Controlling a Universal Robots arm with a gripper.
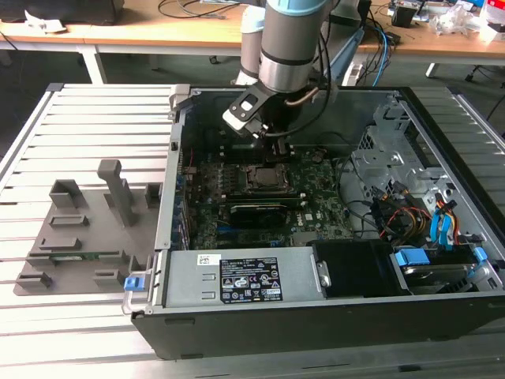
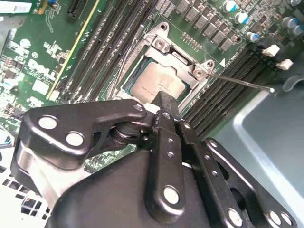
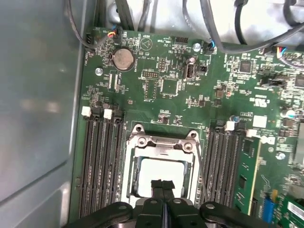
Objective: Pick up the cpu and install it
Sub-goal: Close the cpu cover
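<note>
Sitting flat inside the black square socket frame with metal rim [image 3: 164,141] on the green motherboard [image 3: 161,85]: the small square cpu with pale silvery metal top [image 3: 159,172]. Black two-finger hand [image 3: 162,186] is clenched, tips together, grasping nothing, right over the chip. Contact or gap, can't tell. In the exterior view the hand sits at the socket's 12 o'clock. Judgement: chip is light, rigid, slick-topped, fragile underneath; take it by opposite edges, keep it level. Writing: white sticker with black print [image 1: 252,278] at the socket's 6 o'clock, white lettering on the board.
</note>
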